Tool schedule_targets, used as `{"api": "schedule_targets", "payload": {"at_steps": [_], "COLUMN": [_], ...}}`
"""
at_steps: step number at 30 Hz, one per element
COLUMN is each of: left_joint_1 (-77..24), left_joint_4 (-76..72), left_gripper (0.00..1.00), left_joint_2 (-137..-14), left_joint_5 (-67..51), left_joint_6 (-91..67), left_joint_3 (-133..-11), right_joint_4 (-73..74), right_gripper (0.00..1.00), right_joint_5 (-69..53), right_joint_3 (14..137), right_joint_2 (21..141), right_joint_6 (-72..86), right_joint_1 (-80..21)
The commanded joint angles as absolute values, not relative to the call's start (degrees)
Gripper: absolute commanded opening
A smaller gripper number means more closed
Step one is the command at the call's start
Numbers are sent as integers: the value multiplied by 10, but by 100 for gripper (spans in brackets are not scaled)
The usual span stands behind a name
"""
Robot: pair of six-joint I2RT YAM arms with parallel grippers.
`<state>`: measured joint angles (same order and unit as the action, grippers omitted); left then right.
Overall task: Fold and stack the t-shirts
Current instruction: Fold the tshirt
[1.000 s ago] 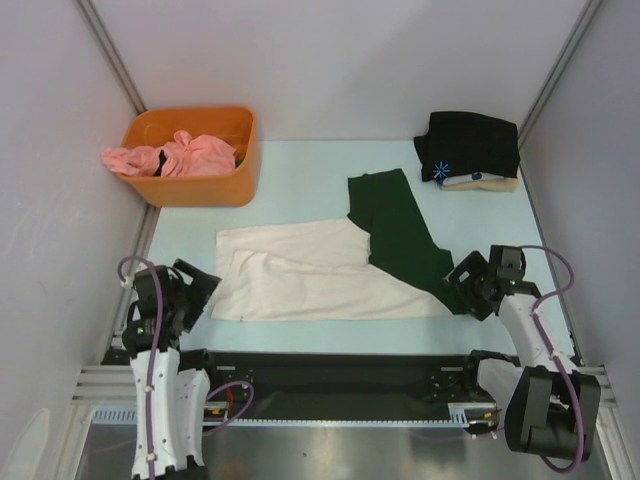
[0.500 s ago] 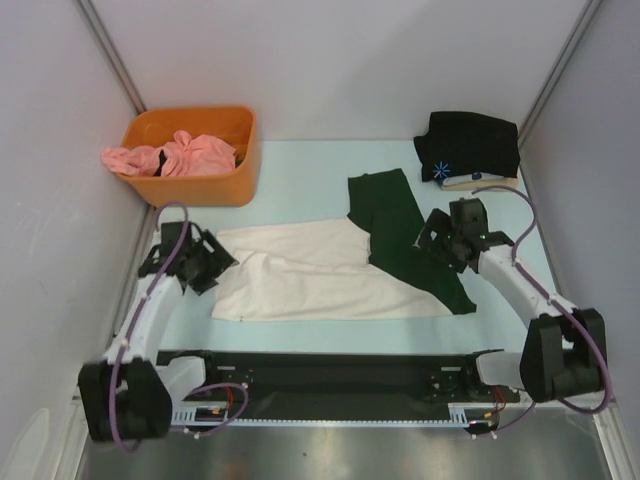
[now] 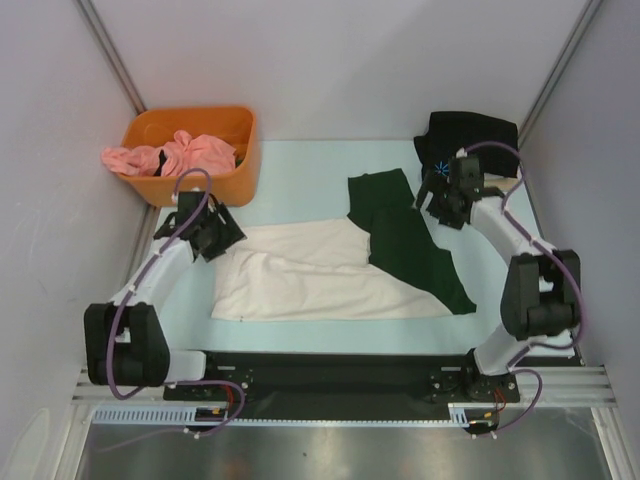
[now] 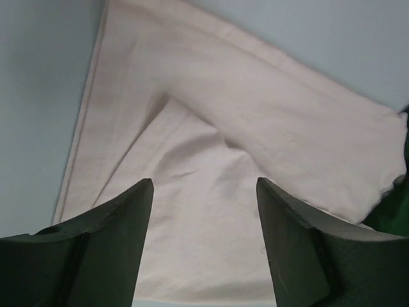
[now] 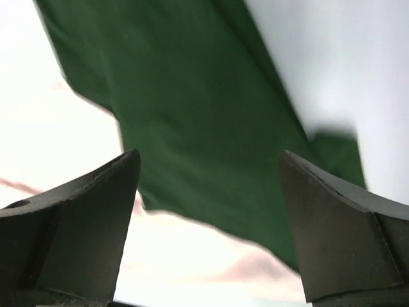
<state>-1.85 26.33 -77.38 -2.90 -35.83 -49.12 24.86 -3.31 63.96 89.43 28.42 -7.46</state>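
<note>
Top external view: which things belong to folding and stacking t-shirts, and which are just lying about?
Job: cream cloth t-shirt with dark green sleeves; folded black t-shirt with blue mark; crumpled pink shirts.
Lying about: orange plastic tub; pale blue table.

no readable text, labels or numbers

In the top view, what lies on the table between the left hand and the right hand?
The cream t-shirt with its dark green sleeve lies there; the top view shows it.

Overhead plus wrist close-ups of shirt [image 3: 320, 275]
</note>
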Motion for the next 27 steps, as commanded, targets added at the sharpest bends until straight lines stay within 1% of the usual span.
{"api": "schedule_targets", "payload": {"at_steps": [1, 2, 3, 4, 6, 7, 8, 9, 10, 11, 14, 15, 19, 21, 22, 23, 24, 25, 26, 27], "left_joint_1": [-18, -18, -18, -18, -18, -18, -18, -18, -18, -17, -15, -15, -14, -7, -3, 24, 55, 68, 74, 77], "left_joint_4": [291, 303, 319, 325, 339, 342, 344, 345, 346, 345, 336, 327, 319, 322, 323, 316, 306, 286, 277, 271], "left_gripper": [72, 73, 75, 75, 76, 76, 76, 76, 76, 76, 75, 75, 74, 74, 73, 73, 73, 71, 71, 70], "left_joint_2": [-724, -708, -701, -691, -668, -663, -657, -651, -650, -649, -648, -648, -657, -669, -678, -689, -721, -741, -764, -785], "left_joint_5": [-10, -11, -18, -19, -22, -23, -21, -19, -13, -11, -16, -24, -41, -5, -3, -18, -36, -84, -95, -97], "left_joint_6": [-304, -283, -273, -263, -238, -230, -218, -213, -208, -202, -200, -202, -207, -230, -242, -256, -289, -301, -313, -333], "left_joint_3": [-564, -571, -577, -577, -569, -563, -556, -545, -540, -534, -514, -508, -509, -511, -512, -511, -508, -511, -517, -524], "right_joint_4": [235, 248, 255, 260, 293, 301, 319, 328, 334, 348, 360, 359, 336, 306, 303, 302, 301, 301, 300, 300], "right_gripper": [93, 93, 93, 93, 92, 91, 91, 91, 91, 91, 92, 92, 90, 77, 61, 54, 43, 38, 35, 22], "right_joint_5": [-52, -48, -48, -54, -49, -47, -46, -46, -42, -35, -22, -22, -21, -38, -40, -41, -44, -49, -57, -58], "right_joint_3": [789, 825, 904, 943, 1030, 1105, 1149, 1186, 1254, 1285, 1380, 1395, 1393, 1368, 1361, 1359, 1356, 1354, 1347, 1345], "right_joint_2": [1003, 1033, 1063, 1131, 1202, 1233, 1296, 1324, 1350, 1400, 1461, 1489, 1507, 1505, 1505, 1504, 1503, 1504, 1503, 1500], "right_joint_6": [229, 224, 217, 212, 207, 200, 199, 196, 186, 179, 159, 156, 151, 147, 142, 141, 140, 141, 141, 142], "right_joint_1": [-69, -69, -69, -69, -70, -71, -71, -72, -75, -77, -83, -84, -86, -91, -96, -98, -99, -101, -103, -103]}}
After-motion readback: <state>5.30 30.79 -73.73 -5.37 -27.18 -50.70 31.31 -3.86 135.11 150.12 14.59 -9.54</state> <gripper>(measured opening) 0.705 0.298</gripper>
